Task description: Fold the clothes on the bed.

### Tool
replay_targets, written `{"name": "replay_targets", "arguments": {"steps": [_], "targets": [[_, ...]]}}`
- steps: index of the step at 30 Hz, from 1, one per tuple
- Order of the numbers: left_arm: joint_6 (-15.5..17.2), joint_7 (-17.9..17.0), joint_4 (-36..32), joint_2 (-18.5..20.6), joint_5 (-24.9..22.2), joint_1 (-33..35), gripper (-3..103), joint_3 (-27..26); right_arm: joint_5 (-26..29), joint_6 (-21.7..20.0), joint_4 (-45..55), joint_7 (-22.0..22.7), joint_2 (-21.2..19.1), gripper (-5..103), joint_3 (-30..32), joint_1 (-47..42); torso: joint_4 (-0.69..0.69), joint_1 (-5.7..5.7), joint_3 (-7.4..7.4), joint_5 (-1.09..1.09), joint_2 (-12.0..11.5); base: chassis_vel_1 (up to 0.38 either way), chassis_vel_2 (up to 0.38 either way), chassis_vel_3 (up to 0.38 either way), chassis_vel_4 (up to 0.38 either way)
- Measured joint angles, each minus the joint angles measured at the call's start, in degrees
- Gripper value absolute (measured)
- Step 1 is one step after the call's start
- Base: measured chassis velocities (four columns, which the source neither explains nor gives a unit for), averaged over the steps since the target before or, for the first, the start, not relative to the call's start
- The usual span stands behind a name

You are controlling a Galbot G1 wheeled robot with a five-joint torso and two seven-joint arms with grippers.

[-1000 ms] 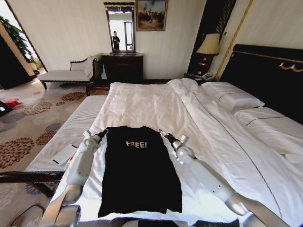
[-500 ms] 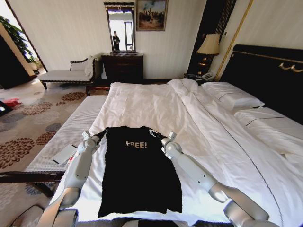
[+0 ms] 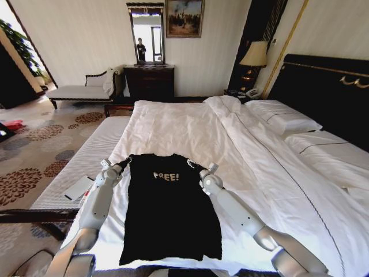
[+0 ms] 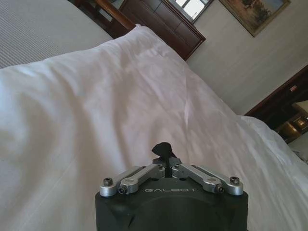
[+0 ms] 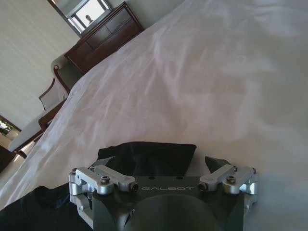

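The clothes are one black T-shirt with white "FREE!" lettering, lying flat near the foot of the white bed. At the shirt's left shoulder corner, my left gripper is shut. In the left wrist view a small tuft of black cloth is pinched at the left gripper's tips. My right gripper is at the shirt's right shoulder corner. In the right wrist view the right gripper stands open, with the shirt's black fabric lying between its spread fingers.
White pillows and a dark headboard are at the right. A ribbed white mattress edge with a white card runs along the left. A chaise bench, a dark dresser and a lamp stand by the far wall.
My right arm has swung left, bringing its gripper from the duvet beside the shirt onto the shirt's right shoulder corner. The left gripper has stayed at the left shoulder.
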Motion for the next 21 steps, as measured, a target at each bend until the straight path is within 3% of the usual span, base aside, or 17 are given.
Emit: {"name": "replay_targets", "arguments": {"steps": [8, 10, 11, 13, 21], "targets": [[-0.2, 0.0, -0.02, -0.06, 0.12, -0.01, 1, 0.18, 0.36, 0.17, -1.61, -0.36, 1.7, 101, 0.46, -0.03, 0.01, 0.0, 0.0, 0.0, 0.0, 0.0, 0.0, 0.0, 0.0], [-0.27, -0.02, -0.02, -0.11, 0.2, -0.01, 1, 0.18, 0.46, 0.46, -1.62, -0.85, 1.78, 97, 0.74, -0.18, 0.01, 0.0, 0.0, 0.0, 0.0, 0.0, 0.0, 0.0, 0.0], [-0.32, -0.03, -0.02, -0.13, 0.3, -0.01, 1, 0.17, 0.48, 0.74, -1.62, -1.25, 1.8, 87, 0.95, -0.4, 0.0, 0.0, 0.0, 0.0, 0.0, 0.0, 0.0, 0.0, 0.0], [-0.38, -0.03, -0.02, -0.14, 0.39, 0.0, 1, 0.15, 0.48, 0.97, -1.62, -1.54, 1.8, 87, 1.07, -0.5, -0.01, 0.0, 0.0, 0.0, 0.0, 0.0, 0.0, 0.0, 0.0], [-0.94, -0.03, 0.34, -0.29, 1.54, 0.13, 1, 0.01, 0.43, 2.18, -1.94, -2.89, 1.98, 49, 1.79, -0.62, 0.0, 0.0, 0.0, 0.0, 0.0, 0.0, 0.0, 0.0, 0.0]]}}
